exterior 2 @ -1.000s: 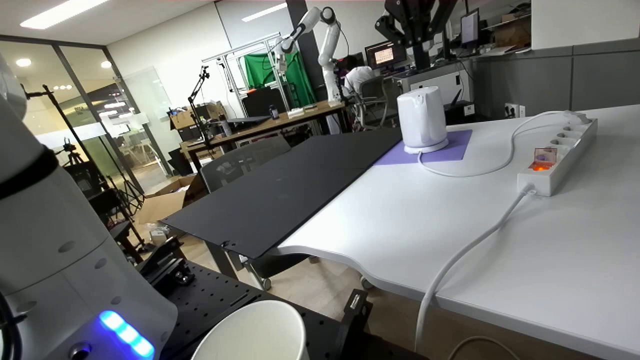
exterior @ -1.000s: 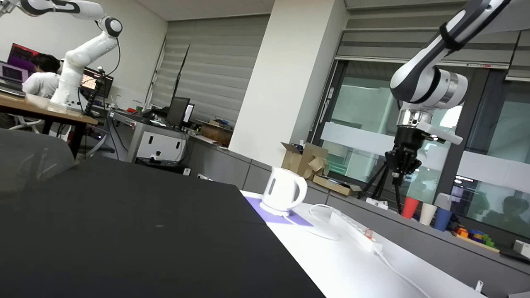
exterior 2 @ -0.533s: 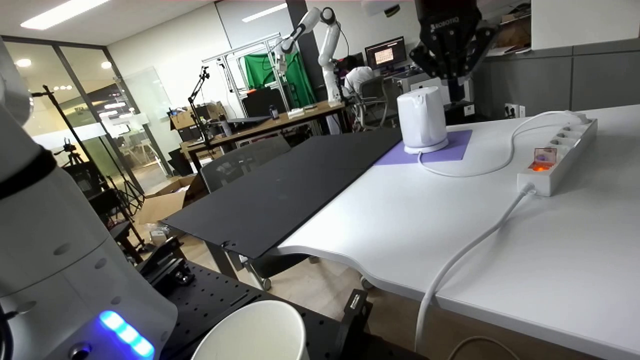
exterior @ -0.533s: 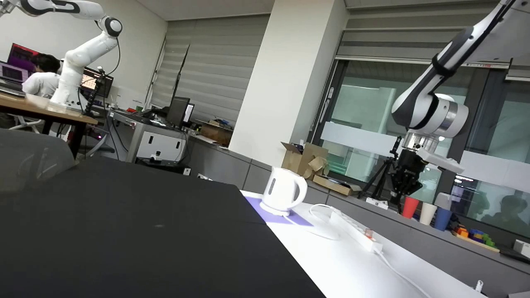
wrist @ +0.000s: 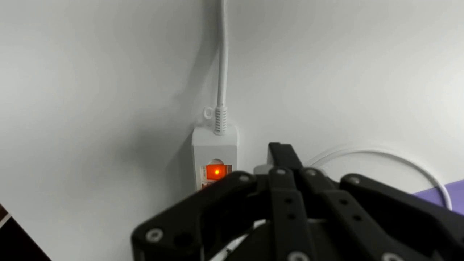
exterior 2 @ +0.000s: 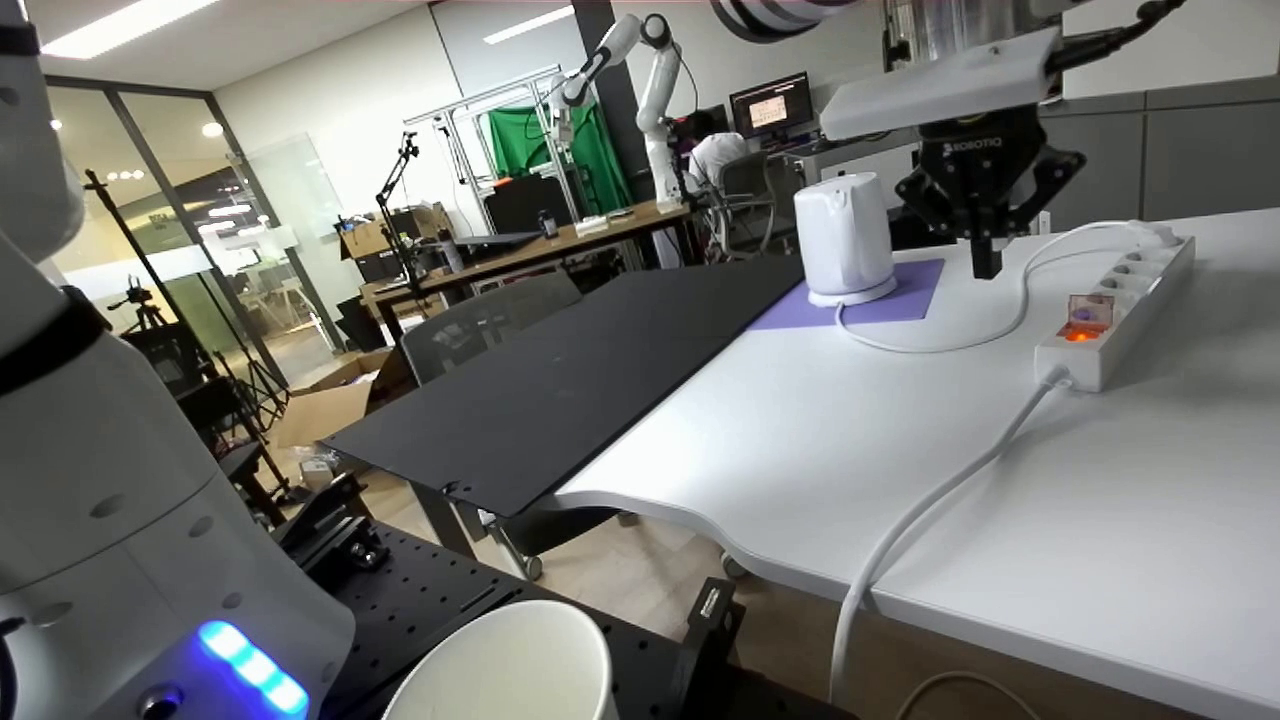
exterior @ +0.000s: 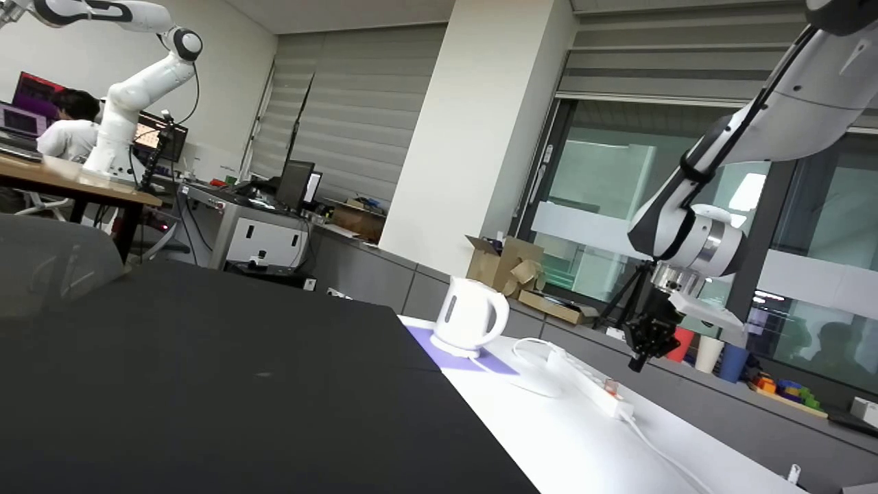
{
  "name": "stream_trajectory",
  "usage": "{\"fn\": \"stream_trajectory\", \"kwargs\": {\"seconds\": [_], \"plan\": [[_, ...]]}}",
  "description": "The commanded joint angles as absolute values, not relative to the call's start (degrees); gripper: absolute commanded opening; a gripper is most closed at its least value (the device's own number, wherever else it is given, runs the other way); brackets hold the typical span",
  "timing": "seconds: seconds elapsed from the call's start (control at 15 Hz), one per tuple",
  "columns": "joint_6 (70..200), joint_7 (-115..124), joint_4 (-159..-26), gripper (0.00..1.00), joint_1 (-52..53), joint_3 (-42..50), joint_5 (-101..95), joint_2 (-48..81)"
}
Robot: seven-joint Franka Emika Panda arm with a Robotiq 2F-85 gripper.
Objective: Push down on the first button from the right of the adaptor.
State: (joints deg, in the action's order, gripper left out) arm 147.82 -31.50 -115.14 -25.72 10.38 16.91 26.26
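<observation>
The adaptor is a long white strip with sockets, on the white table, in both exterior views (exterior: 583, 379) (exterior 2: 1125, 322). Near its corded end is an orange lit button under a raised clear cover (exterior 2: 1085, 333). In the wrist view the adaptor's corded end (wrist: 214, 150) and the lit button (wrist: 216, 172) show left of the fingers. The rest of the strip is mostly hidden behind the gripper. My gripper (wrist: 285, 150) is shut, fingertips together, with nothing seen between them. In both exterior views (exterior: 638, 363) (exterior 2: 986, 262) it hangs above the table, apart from the adaptor.
A white kettle (exterior 2: 845, 235) stands on a purple mat (exterior 2: 915, 290), its white cord (exterior 2: 930, 350) running to the adaptor's far end. The adaptor's cable (exterior 2: 940, 490) crosses the table's front edge. A black board (exterior 2: 590, 370) adjoins the table. A white cup (exterior 2: 510, 660) is near my base.
My arm has swung in and down toward the table. In the exterior views the gripper has dropped closer to the adaptor, and the wrist has turned. The adaptor and kettle have not moved.
</observation>
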Motion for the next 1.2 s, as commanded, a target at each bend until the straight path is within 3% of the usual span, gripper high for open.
{"fn": "stream_trajectory", "kwargs": {"seconds": [0.0,0.2,0.27,1.13], "plan": [[145.4,-28.2,-103.5,0.0,-27.8,9.1,14.6,34.9],[139.3,-23.1,-95.3,0.0,-27.0,11.3,9.4,40.9],[144.2,-26.6,-102.2,0.01,-28.4,8.8,10.9,36.5],[140.5,-23.7,-95.7,0.0,-28.8,9.0,8.9,41.7]]}}
